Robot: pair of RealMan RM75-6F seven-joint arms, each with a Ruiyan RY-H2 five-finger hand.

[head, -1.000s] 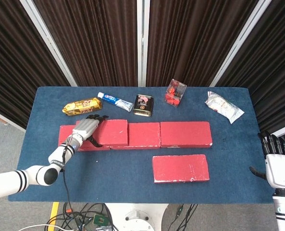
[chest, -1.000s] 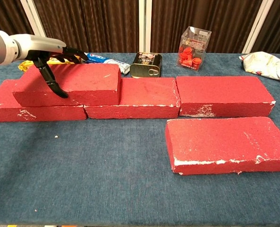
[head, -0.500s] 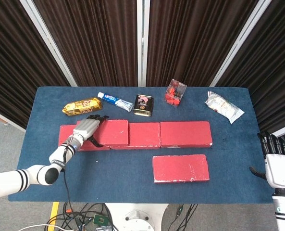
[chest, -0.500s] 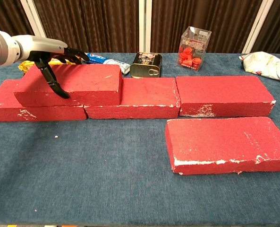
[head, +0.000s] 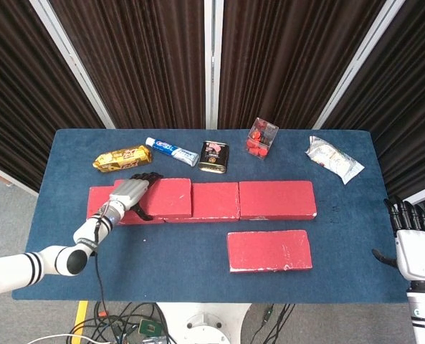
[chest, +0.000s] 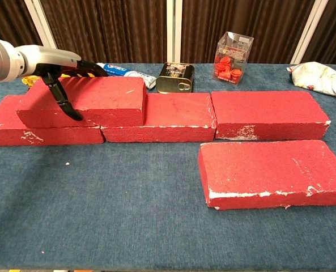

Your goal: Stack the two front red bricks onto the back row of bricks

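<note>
One red brick (chest: 100,102) lies stacked on the left brick (chest: 20,133) of the back row, overlapping toward the middle brick (chest: 168,119). My left hand (chest: 54,65) grips the stacked brick's left end, thumb down its front face and fingers over its back edge; in the head view the left hand (head: 130,190) covers that end of the stacked brick (head: 165,197). The right back-row brick (chest: 267,113) is bare. The other front brick (chest: 269,170) lies flat on the cloth before it. My right hand (head: 413,247) hangs open past the table's right edge.
Along the back of the blue table (head: 198,251) lie a gold snack bar (head: 121,158), a toothpaste tube (head: 172,151), a flat tin (head: 213,156), a clear box of red caps (head: 261,137) and a white packet (head: 333,159).
The stacked brick has crept a touch to the right under my left hand, whose thumb has shifted slightly on the front face. The right hand has hardly moved.
</note>
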